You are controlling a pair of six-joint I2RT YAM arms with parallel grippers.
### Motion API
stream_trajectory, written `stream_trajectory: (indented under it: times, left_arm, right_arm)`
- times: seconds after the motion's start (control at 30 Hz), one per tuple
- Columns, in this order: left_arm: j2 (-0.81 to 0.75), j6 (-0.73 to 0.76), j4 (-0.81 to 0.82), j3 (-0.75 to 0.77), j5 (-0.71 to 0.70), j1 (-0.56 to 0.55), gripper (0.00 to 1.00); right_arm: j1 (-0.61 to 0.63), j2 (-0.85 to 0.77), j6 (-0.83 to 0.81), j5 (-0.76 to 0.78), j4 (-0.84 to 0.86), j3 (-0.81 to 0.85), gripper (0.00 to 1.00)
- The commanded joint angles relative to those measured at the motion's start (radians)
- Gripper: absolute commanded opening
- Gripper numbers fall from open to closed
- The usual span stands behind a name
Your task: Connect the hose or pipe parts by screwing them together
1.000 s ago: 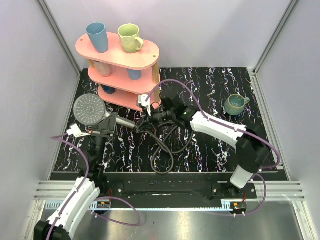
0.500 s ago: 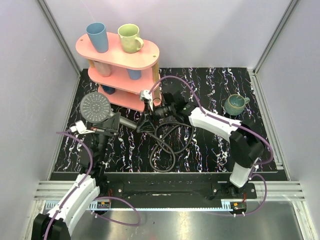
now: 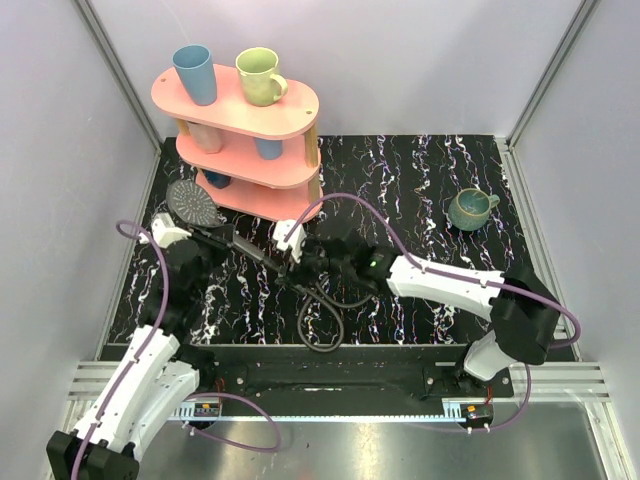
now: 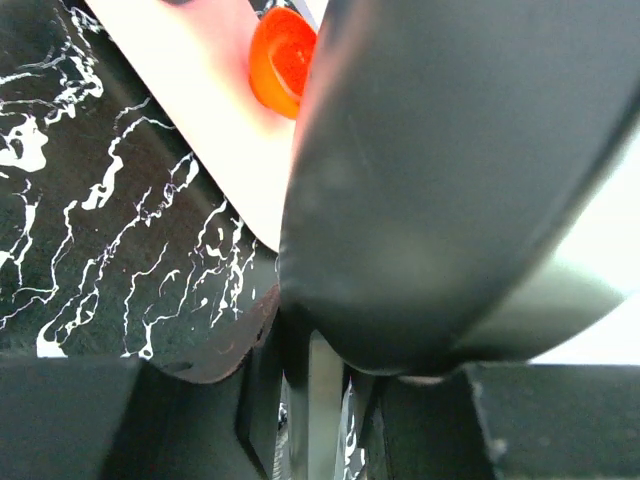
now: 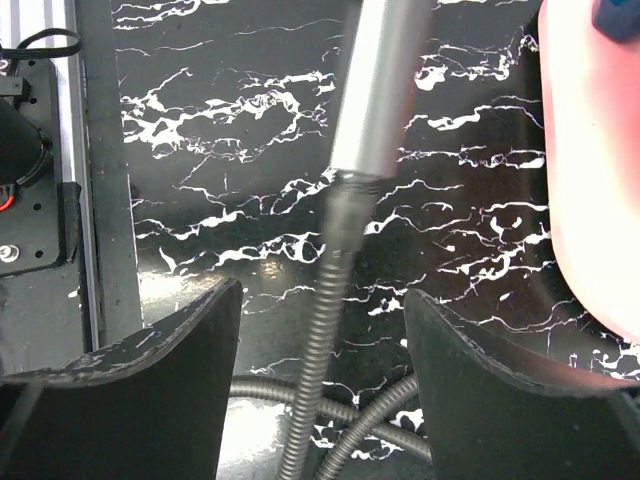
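The dark grey shower head (image 3: pixel 193 203) is tilted up near the pink shelf, its straight handle (image 3: pixel 250 250) slanting down to the right. My left gripper (image 3: pixel 213 240) is shut on that handle. In the left wrist view the head (image 4: pixel 450 180) fills the frame and the handle (image 4: pixel 318 400) runs between the fingers. The black coiled hose (image 3: pixel 322 310) loops on the mat, and its end meets the handle's tip (image 5: pixel 345 185). My right gripper (image 3: pixel 300 258) is open around the hose (image 5: pixel 318 330), and its fingers (image 5: pixel 160 390) stand apart from it on both sides.
A pink three-tier shelf (image 3: pixel 240 110) with cups stands at the back left, close behind the shower head. Its edge (image 4: pixel 200 110) and an orange object (image 4: pixel 283 60) show in the left wrist view. A teal mug (image 3: pixel 470 208) sits at the right. Purple cables (image 3: pixel 340 200) arch over the arms.
My right gripper has opened, let go of the hose end and drawn back toward the near side. The left arm has swung the shower head slightly back and right, tilting it.
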Motion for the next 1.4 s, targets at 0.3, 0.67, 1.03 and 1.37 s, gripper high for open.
stream_trajectory:
  times: [0.3, 0.67, 1.03, 1.37]
  left_arm:
    - [0.111, -0.184, -0.427, 0.271, -0.118, 0.000, 0.00]
    - [0.131, -0.227, -0.506, 0.322, -0.086, 0.000, 0.00]
    - [-0.134, -0.101, 0.015, -0.023, 0.145, 0.000, 0.00]
    - [-0.202, 0.000, 0.632, -0.298, 0.327, 0.000, 0.00]
  right_arm:
    - [0.183, 0.070, -0.038, 0.459, 0.175, 0.016, 0.74]
    - [0.258, 0.215, -0.096, 0.603, 0.121, 0.155, 0.59]
    - [0.189, 0.148, 0.049, 0.446, 0.244, 0.116, 0.00]
    - [-0.068, 0.146, 0.213, -0.295, 0.284, 0.137, 0.00]
